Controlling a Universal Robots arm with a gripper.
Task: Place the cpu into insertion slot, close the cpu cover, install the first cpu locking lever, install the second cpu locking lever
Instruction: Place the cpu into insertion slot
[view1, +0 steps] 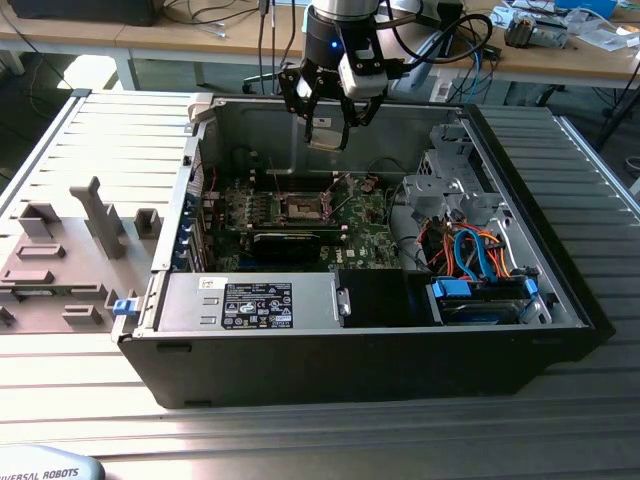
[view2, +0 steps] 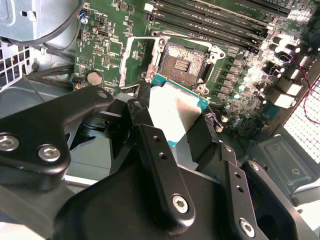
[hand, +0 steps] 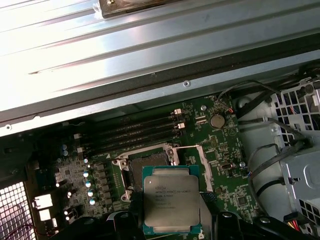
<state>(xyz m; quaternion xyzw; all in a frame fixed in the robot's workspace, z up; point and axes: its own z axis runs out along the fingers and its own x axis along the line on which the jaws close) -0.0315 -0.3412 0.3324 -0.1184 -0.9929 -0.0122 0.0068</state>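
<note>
My fingers (view2: 140, 112) are clamped on the cpu (view2: 175, 107) — one against each of two opposite edges, its silver-grey top bare between them. In the exterior view I hang inside the open computer case (view1: 520, 200), which sits on the ribbed metal table (view1: 560, 420), and the chip is held in the air above the motherboard (view1: 365, 225). Both wrist views show the insertion slot (view2: 182, 62) below and just past the chip, its dark centre uncovered. The cpu cover (view2: 131, 59) stands swung open beside the slot — the chip is not seated in it.
</note>
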